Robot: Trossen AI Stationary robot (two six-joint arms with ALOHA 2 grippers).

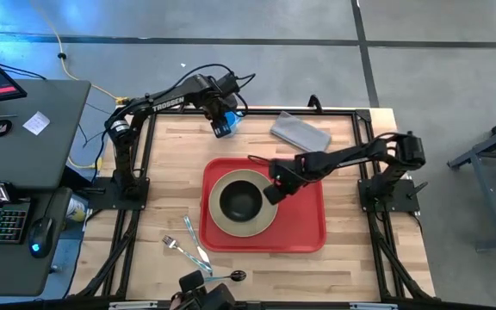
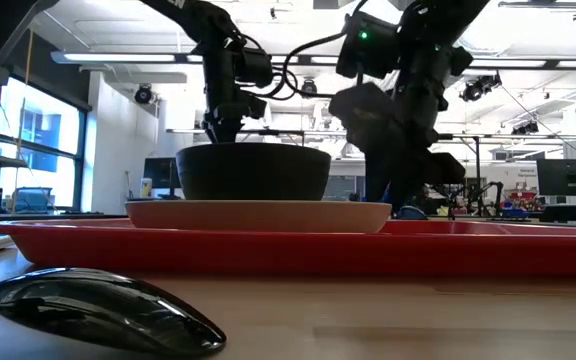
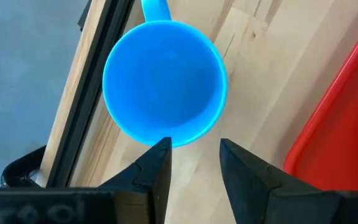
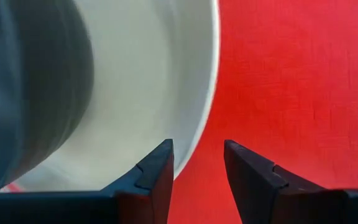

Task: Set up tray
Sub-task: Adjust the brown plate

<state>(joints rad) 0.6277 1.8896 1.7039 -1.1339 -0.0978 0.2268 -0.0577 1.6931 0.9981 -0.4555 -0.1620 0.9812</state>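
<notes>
The red tray [image 1: 304,228] lies flat mid-table. On it sits a round beige plate [image 1: 222,226] with a dark bowl [image 1: 241,201] standing in its middle. My right gripper [image 4: 197,155] is open, low over the plate's right side. The plate's rim [image 4: 194,134] runs between the two fingers, and I see no touch. My left gripper [image 3: 194,152] is open at the far edge of the table, pointing down just above a blue cup [image 3: 163,81]. The cup stands upright on the wood, mouth up. The fingers hover by the cup's rim [image 3: 179,140].
A folded grey cloth [image 1: 300,131] lies on the wood at the far right of the tray. A fork [image 1: 177,245], a knife [image 1: 195,244] and a spoon [image 1: 231,275] lie near the table's near-left edge. The black frame rail [image 3: 89,93] runs beside the cup.
</notes>
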